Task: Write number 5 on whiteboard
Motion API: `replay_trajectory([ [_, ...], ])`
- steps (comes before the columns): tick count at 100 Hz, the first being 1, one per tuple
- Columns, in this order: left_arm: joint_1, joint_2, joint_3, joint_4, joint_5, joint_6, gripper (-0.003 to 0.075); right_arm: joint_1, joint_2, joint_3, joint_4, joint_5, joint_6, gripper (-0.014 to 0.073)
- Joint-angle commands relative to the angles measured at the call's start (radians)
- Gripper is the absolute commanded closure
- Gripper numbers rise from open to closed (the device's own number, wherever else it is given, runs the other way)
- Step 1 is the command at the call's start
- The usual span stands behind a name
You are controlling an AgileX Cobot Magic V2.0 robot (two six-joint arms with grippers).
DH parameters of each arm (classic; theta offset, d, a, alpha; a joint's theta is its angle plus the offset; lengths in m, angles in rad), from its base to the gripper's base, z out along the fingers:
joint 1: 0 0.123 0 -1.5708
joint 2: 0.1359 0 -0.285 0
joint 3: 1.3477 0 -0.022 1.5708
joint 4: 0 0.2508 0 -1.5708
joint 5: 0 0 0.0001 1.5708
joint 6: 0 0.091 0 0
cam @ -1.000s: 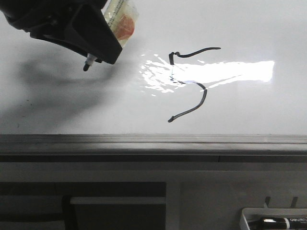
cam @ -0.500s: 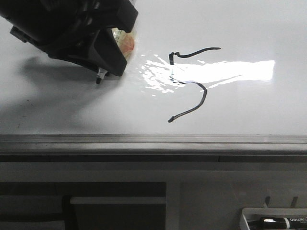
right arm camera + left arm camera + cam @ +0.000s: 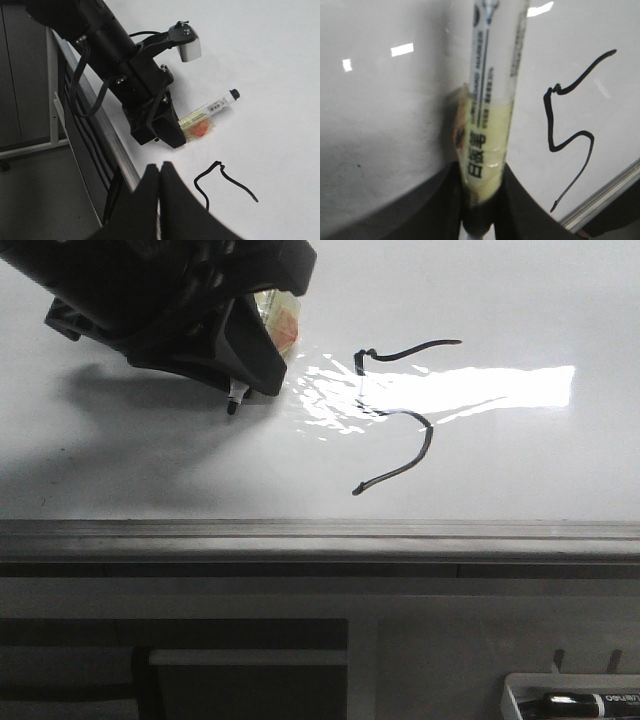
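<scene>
Showed a light, stiff marker pen clamped near its taped middle by left fingers, beside the number 5 on the slippery whiteboard; right fingers together.

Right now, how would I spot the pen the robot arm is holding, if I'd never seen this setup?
Find the big glossy whiteboard. Left of the drawn number 5, the black left gripper clamps a white marker pen. Unlike the loose black marker in the tray, it wears yellowish tape.
</scene>
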State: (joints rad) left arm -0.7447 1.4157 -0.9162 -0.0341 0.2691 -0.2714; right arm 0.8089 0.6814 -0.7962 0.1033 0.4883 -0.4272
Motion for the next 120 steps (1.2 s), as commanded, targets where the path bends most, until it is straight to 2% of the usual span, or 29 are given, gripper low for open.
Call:
replay_trajectory([
  [1, 0.005, 0.002, -0.022, 0.007, -0.053, -0.007, 0.0717, -0.007, -0.003, -0.026, 0.007, -0.067, 0.001, 0.0655],
  [23, 0.005, 0.002, -0.022, -0.018, -0.053, -0.007, 0.0449, -0.007, -0.003, -0.026, 0.007, -0.064, 0.001, 0.0655],
  [30, 0.005, 0.002, -0.022, -0.018, -0.053, -0.007, 0.0422, -0.007, -0.003, -0.026, 0.007, -0.064, 0.001, 0.0655],
  [52, 0.005, 0.002, -0.022, -0.018, -0.053, -0.007, 0.0410, -0.007, -0.003, -0.026, 0.007, -0.064, 0.001, 0.0655],
  [57, 0.005, 0.002, -0.022, -0.018, -0.053, -0.007, 0.0371, -0.007, -0.003, -0.026, 0.007, -0.064, 0.001, 0.0655],
  [69, 0.005, -0.002, -0.022, -0.021, -0.062, -0.007, 0.0198, -0.007, -0.003, -0.026, 0.007, -0.064, 0.001, 0.0655],
  [79, 0.005, -0.025, -0.022, -0.029, -0.076, -0.007, 0.0120, -0.007, -0.003, -0.026, 0.002, -0.064, 0.001, 0.0655],
  [101, 0.001, -0.191, -0.022, -0.029, -0.100, -0.007, 0.0143, -0.010, -0.014, -0.026, -0.007, -0.060, 0.014, 0.0655],
  [108, 0.001, -0.275, -0.022, -0.007, -0.071, -0.007, 0.0205, -0.010, -0.032, -0.023, -0.016, -0.058, 0.014, 0.0654],
  [120, 0.001, -0.428, -0.014, 0.108, 0.035, -0.007, 0.0361, -0.029, -0.098, 0.019, -0.049, -0.076, 0.036, 0.0650],
])
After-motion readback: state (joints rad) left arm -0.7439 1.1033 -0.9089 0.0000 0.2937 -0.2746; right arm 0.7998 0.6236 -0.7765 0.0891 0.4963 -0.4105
